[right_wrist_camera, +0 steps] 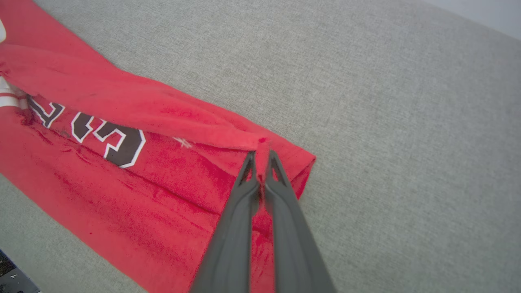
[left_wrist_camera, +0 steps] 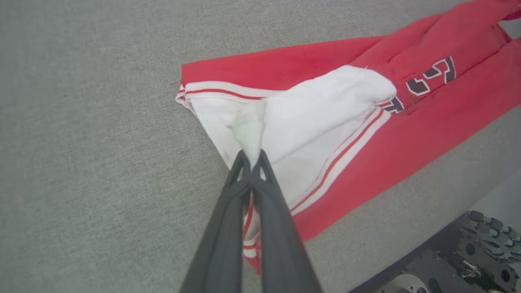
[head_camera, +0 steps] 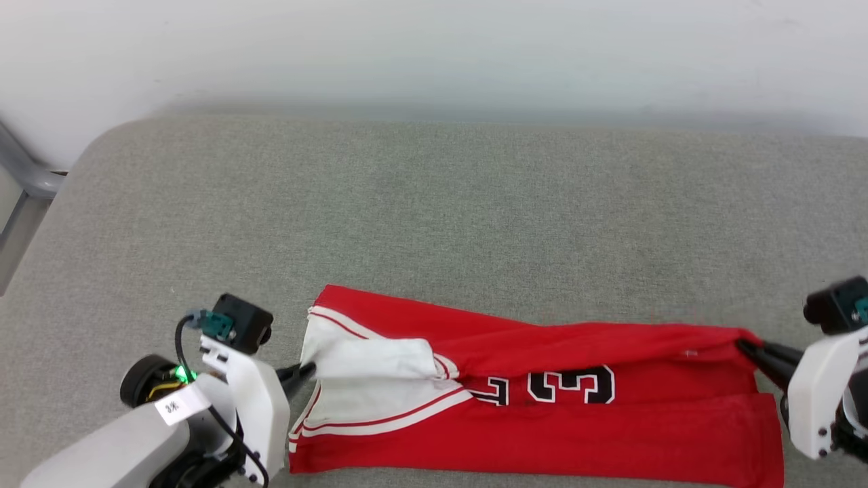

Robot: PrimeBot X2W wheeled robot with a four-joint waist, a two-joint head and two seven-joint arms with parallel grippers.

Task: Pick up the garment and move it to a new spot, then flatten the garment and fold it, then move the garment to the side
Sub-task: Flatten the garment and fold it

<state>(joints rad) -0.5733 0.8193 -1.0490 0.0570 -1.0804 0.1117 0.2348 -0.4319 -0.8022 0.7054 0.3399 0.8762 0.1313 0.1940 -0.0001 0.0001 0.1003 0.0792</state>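
Grey woven cushion (head_camera: pixel 434 203) runs under a pale wall (head_camera: pixel 434 54), and the red Bulls jersey (head_camera: pixel 542 440) lies stretched along the bottom of the head view. Its upper long edge is lapped down over the lettering, so only part of the number 3 (head_camera: pixel 573 385) shows. Your left gripper (head_camera: pixel 306 371), at lower left, has its fingers pressed together on a pinch of the white sleeve (head_camera: pixel 373 359). Your right gripper (head_camera: pixel 746 349), at the right edge, is clamped on the red hem corner. To fold well, I judge you should lift both pinches evenly, hold the cloth taut between them, carry the edge toward the bottom of the frame in parallel, and lay it flat before letting go; otherwise the sleeve is likely to bunch.
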